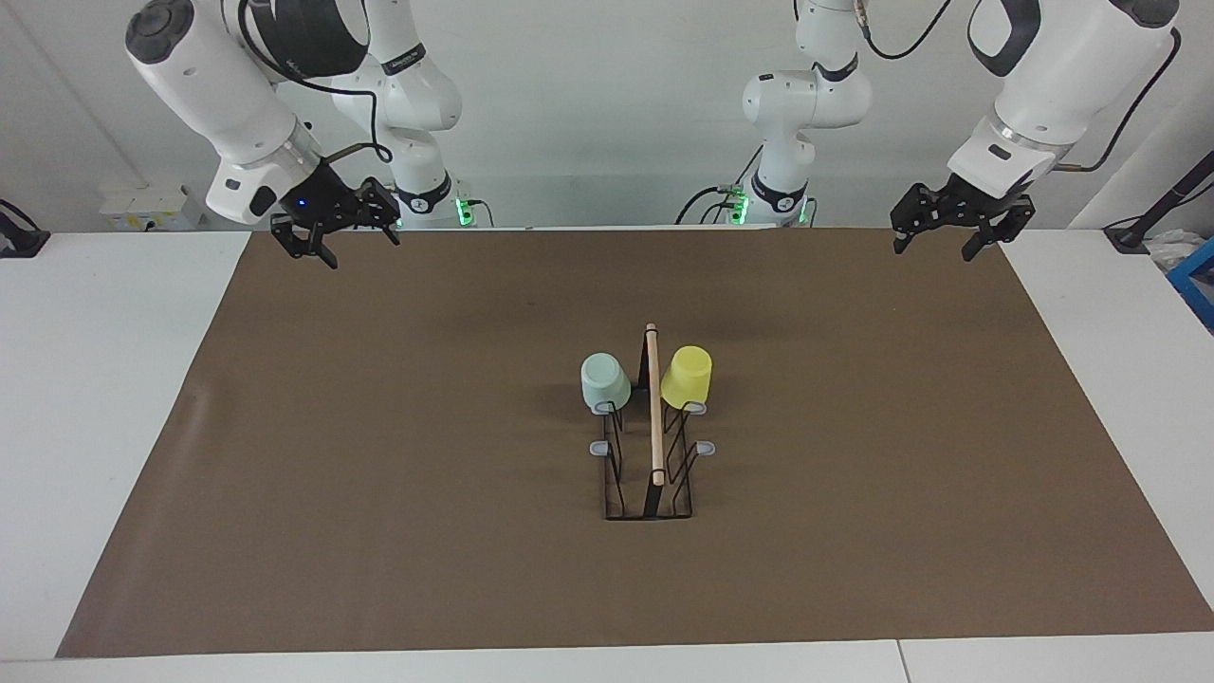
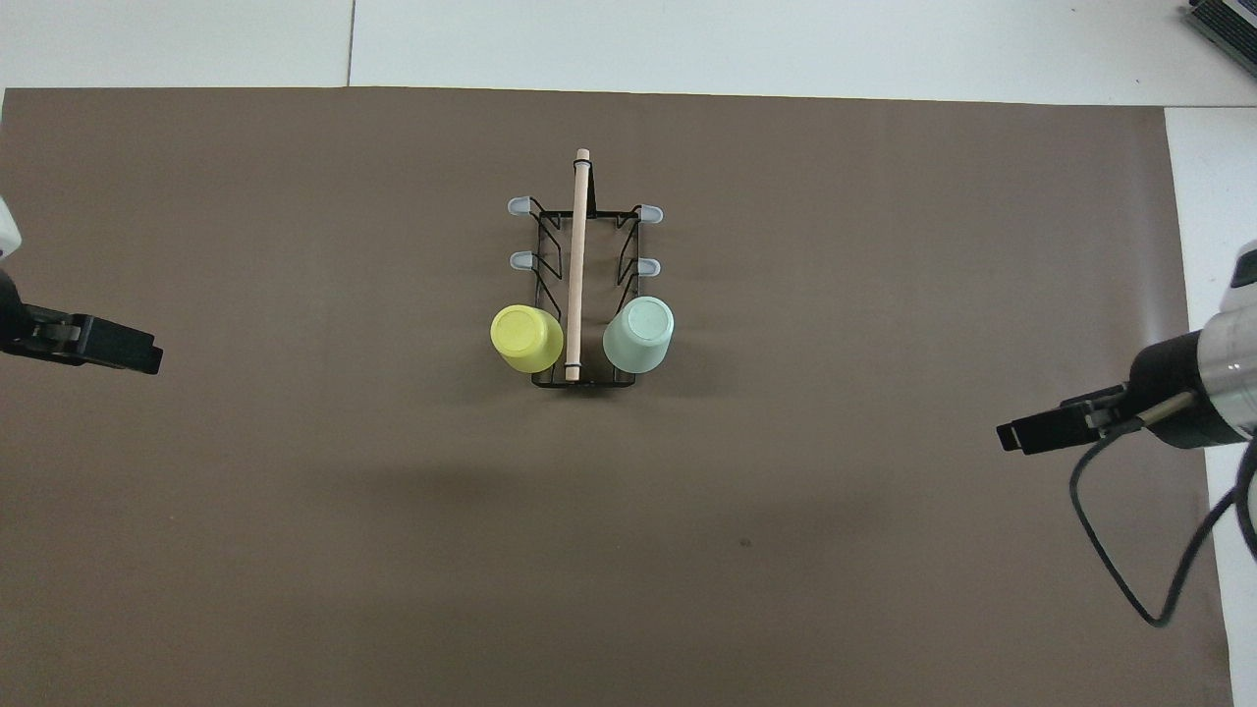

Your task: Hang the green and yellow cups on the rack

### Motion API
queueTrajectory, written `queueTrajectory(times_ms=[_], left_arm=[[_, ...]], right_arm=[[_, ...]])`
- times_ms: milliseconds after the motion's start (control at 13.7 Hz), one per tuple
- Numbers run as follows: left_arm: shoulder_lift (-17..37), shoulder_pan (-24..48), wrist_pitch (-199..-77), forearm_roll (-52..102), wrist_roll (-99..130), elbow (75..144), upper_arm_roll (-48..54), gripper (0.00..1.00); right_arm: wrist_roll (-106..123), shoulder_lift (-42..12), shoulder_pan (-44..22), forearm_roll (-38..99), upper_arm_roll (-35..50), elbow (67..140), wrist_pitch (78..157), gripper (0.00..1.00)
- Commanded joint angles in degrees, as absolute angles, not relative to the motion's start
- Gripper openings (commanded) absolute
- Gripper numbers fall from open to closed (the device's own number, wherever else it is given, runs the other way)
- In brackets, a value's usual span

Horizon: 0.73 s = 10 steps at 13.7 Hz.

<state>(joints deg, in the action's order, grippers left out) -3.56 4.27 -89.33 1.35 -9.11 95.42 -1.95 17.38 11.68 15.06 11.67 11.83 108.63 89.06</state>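
Observation:
The rack [image 1: 654,417] stands in the middle of the brown mat, with its wooden rod pointing away from the robots; it also shows in the overhead view [image 2: 576,245]. The green cup [image 1: 604,381] [image 2: 638,334] hangs upside down on the peg nearest the robots on the side toward the right arm's end. The yellow cup [image 1: 687,376] [image 2: 526,339] hangs upside down on the matching peg toward the left arm's end. My left gripper [image 1: 934,252] [image 2: 128,349] and my right gripper [image 1: 361,251] [image 2: 1026,432] are open, empty and raised over the mat's left and right sides.
The brown mat [image 1: 379,474] covers most of the white table [image 1: 104,379]. Several grey-tipped pegs [image 2: 520,259] on the rack are bare. A cable [image 2: 1110,550] hangs from the right arm. A blue object [image 1: 1197,280] lies off the mat at the left arm's end.

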Motion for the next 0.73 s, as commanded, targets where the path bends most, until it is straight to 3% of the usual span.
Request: queueTrajectory(times_ms=[0, 218, 655], left_arm=[[-3.78, 4.75, -89.39, 0.09, -9.32, 93.96, -2.20, 1.00], [-3.08, 4.48, -89.21, 0.00, -9.40, 92.99, -2.11, 1.00], [-1.49, 4.22, -88.15, 0.88, -9.49, 90.88, -2.02, 1.00]], right_arm=[[18.54, 16.51, 17.84, 8.36, 12.31, 109.60, 85.53, 1.00], [18.54, 19.07, 18.28, 8.09, 11.69, 109.60, 81.57, 1.00], [18.81, 18.63, 18.37, 6.51, 11.78, 108.98, 84.37, 1.00]])
